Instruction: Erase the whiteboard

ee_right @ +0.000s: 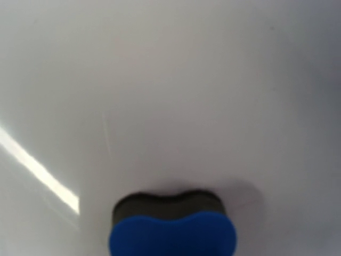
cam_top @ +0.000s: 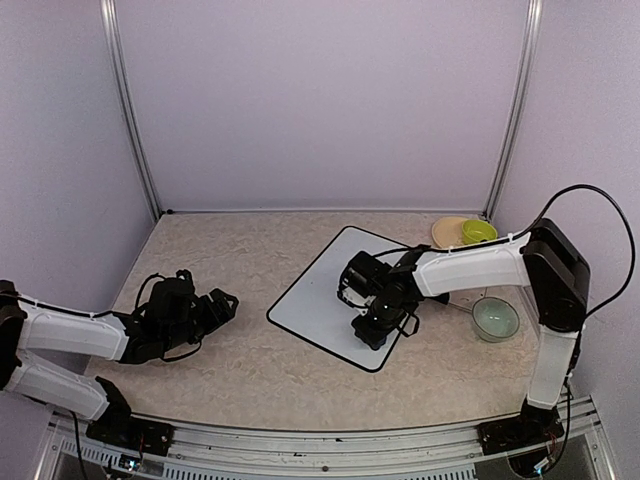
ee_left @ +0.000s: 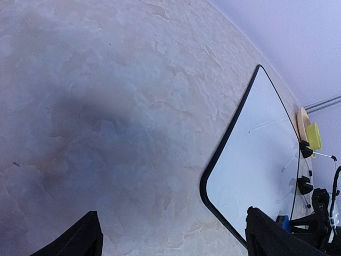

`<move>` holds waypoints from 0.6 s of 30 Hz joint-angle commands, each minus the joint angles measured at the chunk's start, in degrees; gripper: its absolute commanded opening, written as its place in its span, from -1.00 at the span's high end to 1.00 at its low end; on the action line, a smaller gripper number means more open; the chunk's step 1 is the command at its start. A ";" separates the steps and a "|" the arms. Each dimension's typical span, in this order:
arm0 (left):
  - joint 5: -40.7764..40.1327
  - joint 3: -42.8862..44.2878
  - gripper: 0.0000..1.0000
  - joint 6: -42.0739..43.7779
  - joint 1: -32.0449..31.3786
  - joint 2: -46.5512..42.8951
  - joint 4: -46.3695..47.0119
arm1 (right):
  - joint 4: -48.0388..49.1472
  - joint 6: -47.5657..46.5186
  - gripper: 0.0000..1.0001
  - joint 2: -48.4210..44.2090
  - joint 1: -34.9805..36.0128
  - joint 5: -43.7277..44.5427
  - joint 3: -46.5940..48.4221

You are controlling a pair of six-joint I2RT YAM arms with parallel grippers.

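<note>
The whiteboard (cam_top: pixel 318 292) lies flat on the table, turned at an angle, and its visible surface (ee_left: pixel 256 154) bears no writing. My right gripper (cam_top: pixel 372 318) is over its near right part. In the right wrist view a blue eraser (ee_right: pixel 173 234) with a black felt face stands pressed against the white board (ee_right: pixel 170 80); the fingers themselves are out of frame. My left gripper (cam_top: pixel 215 305) rests low over bare table left of the board, its dark fingertips (ee_left: pixel 80 240) wide apart with nothing between them.
A yellow plate (cam_top: pixel 448 232) and a lime green bowl (cam_top: pixel 479 231) sit at the back right corner. A pale glass bowl (cam_top: pixel 495 319) stands right of the board, beside the right arm. Walls close the back and sides.
</note>
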 commanded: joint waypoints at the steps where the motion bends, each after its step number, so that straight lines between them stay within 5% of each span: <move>1: -0.16 0.60 -0.80 0.02 -0.40 -0.38 0.94 | -1.18 -1.13 0.31 1.73 -1.54 3.17 2.97; 11: -2.91 0.45 -0.80 -0.31 -1.11 -5.32 -2.96 | -3.41 -4.92 0.32 9.51 4.33 -2.47 26.04; 18: -6.08 -1.29 -0.80 -2.02 -1.46 -10.28 -5.39 | 0.05 -2.89 0.32 16.84 7.84 -9.54 31.97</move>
